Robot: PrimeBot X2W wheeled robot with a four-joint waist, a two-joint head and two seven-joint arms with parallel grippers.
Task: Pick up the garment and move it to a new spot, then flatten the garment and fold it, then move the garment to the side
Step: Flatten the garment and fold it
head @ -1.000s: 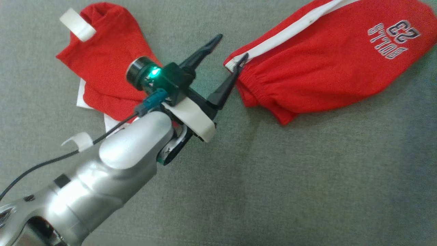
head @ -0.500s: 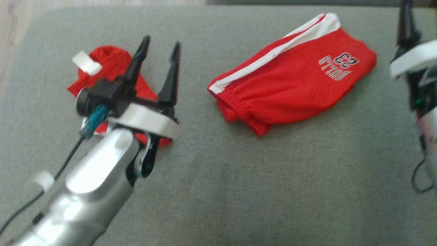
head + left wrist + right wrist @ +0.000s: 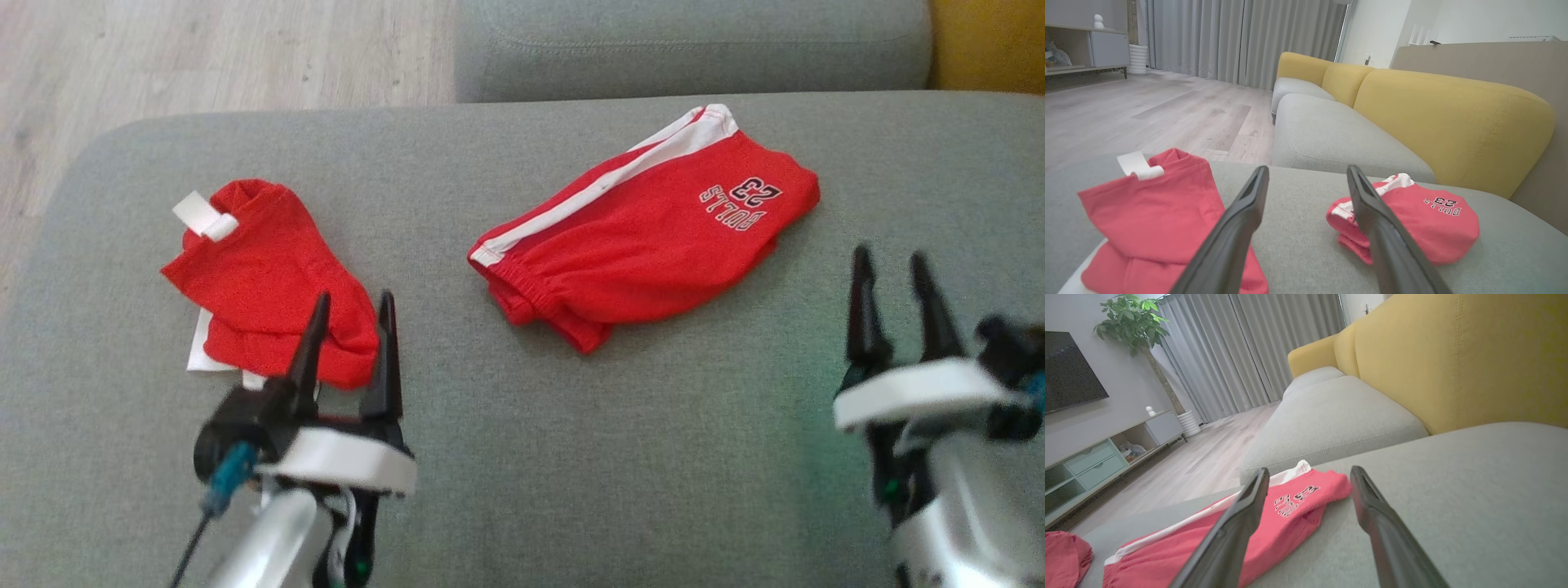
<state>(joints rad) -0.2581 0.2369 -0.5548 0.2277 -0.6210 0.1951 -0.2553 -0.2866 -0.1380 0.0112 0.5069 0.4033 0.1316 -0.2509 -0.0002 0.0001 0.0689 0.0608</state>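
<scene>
A: Well, head view: the shorts (image 3: 645, 237) lie folded mid-way along the cushion (image 3: 571, 457), with bare grey in front. A red top (image 3: 269, 278) sits near the left edge.
B: Left gripper (image 3: 353, 298) by the top, right gripper (image 3: 888, 256) right of the shorts. Both are raised, fingers spread, empty.
A: Left wrist view: top left, shorts right.
B: Right wrist view: shorts ahead-left, open seat rightward.

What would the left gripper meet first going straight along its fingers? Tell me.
Probably the bare grey cushion: the left gripper points into the gap between the folded red garment and the red shorts. Depth is unclear.
</scene>
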